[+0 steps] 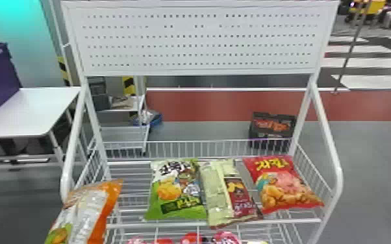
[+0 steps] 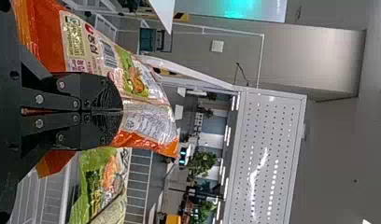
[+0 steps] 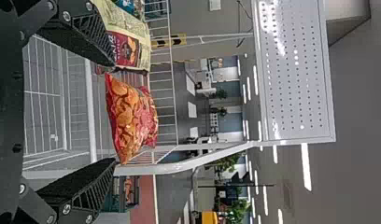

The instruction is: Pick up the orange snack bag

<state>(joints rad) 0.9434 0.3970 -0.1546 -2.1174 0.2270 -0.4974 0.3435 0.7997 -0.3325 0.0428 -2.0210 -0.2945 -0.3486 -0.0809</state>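
Orange snack bag clenched in the left pincer beside the green bag

The left pincer (image 2: 121, 111) is closed on the orange snack bag (image 1: 91, 212), its two black fingers pressed together with the wrapper spreading out around them. The bag is held to the left of the green snack bag (image 1: 176, 191) and nearer the robot than it, tilted, its upper end leaning toward the green bag's side. Its orange edge and silvery, printed panel face the head camera.

The right pincer (image 3: 115, 112) is to the right of the green bag, released, its fingers spread wide apart in front of the red snack bag (image 1: 284, 185).

The green bag itself lies on the white wire shelf (image 1: 130, 190). Against its right side lies a pale bag with a maroon panel (image 1: 217, 194), and farther right of it, past that pale one, is the red bag, with puffed snacks pictured on its front.

Below the green bag and nearer the robot, pink and red packages (image 1: 193, 238) show on a lower level. Behind and above the green bag stands a white perforated board (image 1: 201, 40). Well behind it and to its right, a dark crate (image 1: 272, 128) with orange contents sits on the floor.
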